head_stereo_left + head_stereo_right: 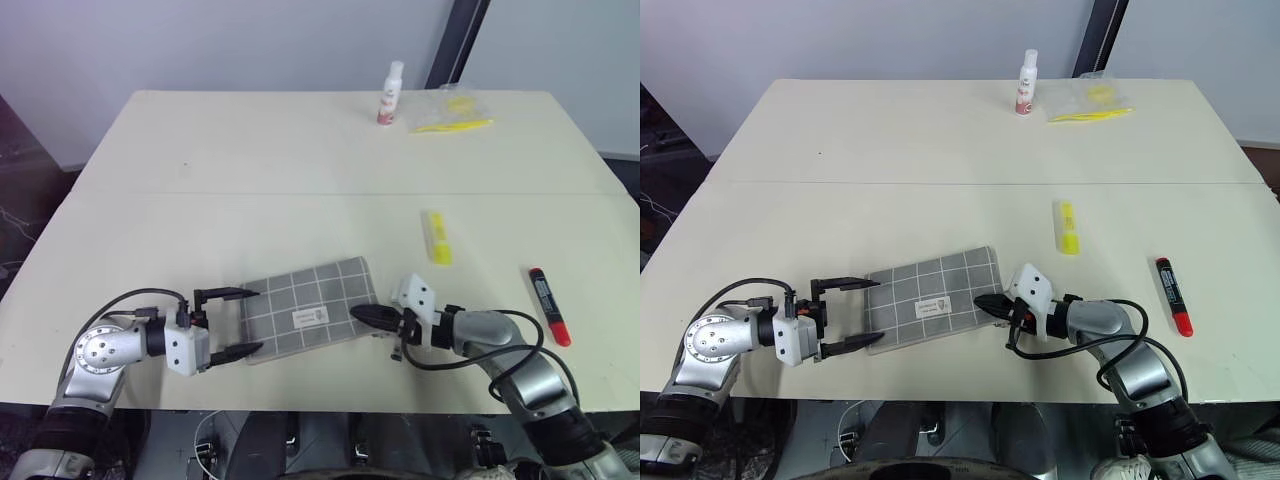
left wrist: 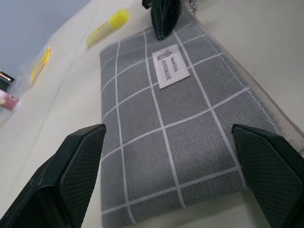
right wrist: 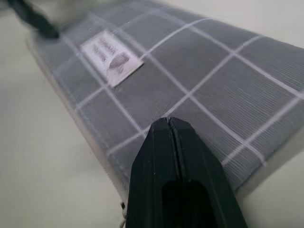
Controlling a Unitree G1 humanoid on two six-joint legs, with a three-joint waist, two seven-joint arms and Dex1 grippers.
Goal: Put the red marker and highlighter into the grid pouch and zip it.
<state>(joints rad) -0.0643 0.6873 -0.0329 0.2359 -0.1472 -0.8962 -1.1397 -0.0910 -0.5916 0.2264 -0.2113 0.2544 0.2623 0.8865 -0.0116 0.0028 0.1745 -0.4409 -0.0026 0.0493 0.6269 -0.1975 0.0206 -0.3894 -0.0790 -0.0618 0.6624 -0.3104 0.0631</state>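
Grid pouch [image 1: 308,310] is lying flat at lower centre of the tabletop [image 1: 250,160]; left pincer [image 1: 236,322] is gaping wide around its end, right pincer [image 1: 365,315] is pressing closed against its opposite edge, gripping nothing visible. Highlighter [image 1: 437,238] and red marker [image 1: 549,305] are lying right.

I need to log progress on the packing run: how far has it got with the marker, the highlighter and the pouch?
Nothing is packed yet. The red marker and the highlighter lie loose on the table, apart from the grid pouch. In hand: the right end effector, fingers shut, is at the pouch's right edge, while the open left end effector brackets its left edge. Left: opening the pouch, inserting both pens, zipping.
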